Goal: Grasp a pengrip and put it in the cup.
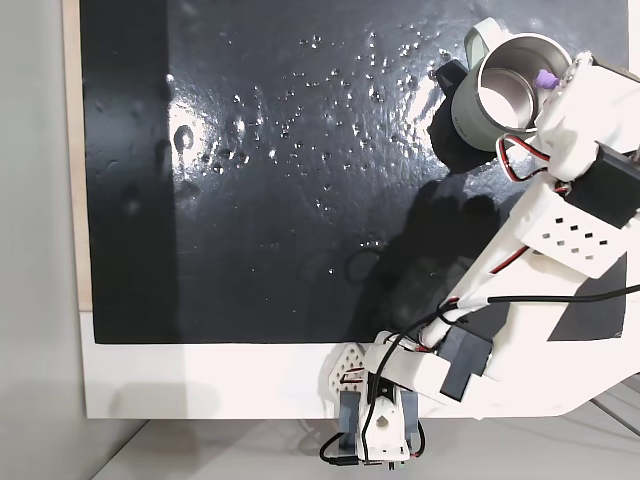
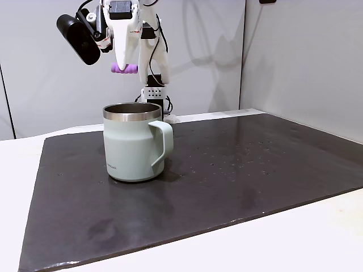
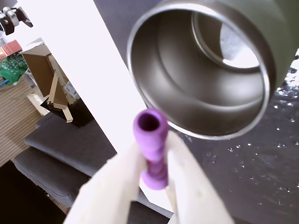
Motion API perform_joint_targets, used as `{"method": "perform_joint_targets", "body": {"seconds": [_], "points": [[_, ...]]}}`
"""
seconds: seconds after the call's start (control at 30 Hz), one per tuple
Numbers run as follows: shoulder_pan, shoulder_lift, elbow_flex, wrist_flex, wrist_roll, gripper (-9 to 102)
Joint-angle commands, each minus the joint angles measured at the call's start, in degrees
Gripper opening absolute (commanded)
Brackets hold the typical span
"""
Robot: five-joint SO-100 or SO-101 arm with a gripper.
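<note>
Up above the cup (image 2: 133,144), the gripper (image 2: 124,66) has its two white fingers (image 3: 117,186) pinched on the pengrip (image 3: 151,147), which hangs in the air over the mug's open mouth, well clear of the rim in the side-on fixed view. In the wrist view the purple tube pokes out between the fingers with its hollow end toward the camera, and the steel inside of the cup sits just beyond it. My guess is this thing weighs next to nothing and is squishy, so it probably deforms a bit under the squeeze and could cling to a finger on release; holding it mid-length across the ribs, like here, looks like the sane spot. The cup sits on the black mat (image 1: 280,200). There's a small dark mark low on the mug's wall, but it's too small to read.
</note>
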State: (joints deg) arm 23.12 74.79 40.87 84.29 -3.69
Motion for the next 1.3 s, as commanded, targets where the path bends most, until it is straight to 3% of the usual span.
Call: {"method": "perform_joint_targets", "body": {"seconds": [0.0,0.1,0.17,0.57,1.27], "points": [[-0.7,-0.18,-4.92,1.05,-0.09,8],[-0.62,-2.55,-9.76,5.1,1.41,31],[-0.62,-4.39,-13.71,7.38,1.41,38],[0.79,-9.84,-26.63,10.02,0.53,37],[1.41,-9.93,-28.74,10.81,-1.05,34]]}}
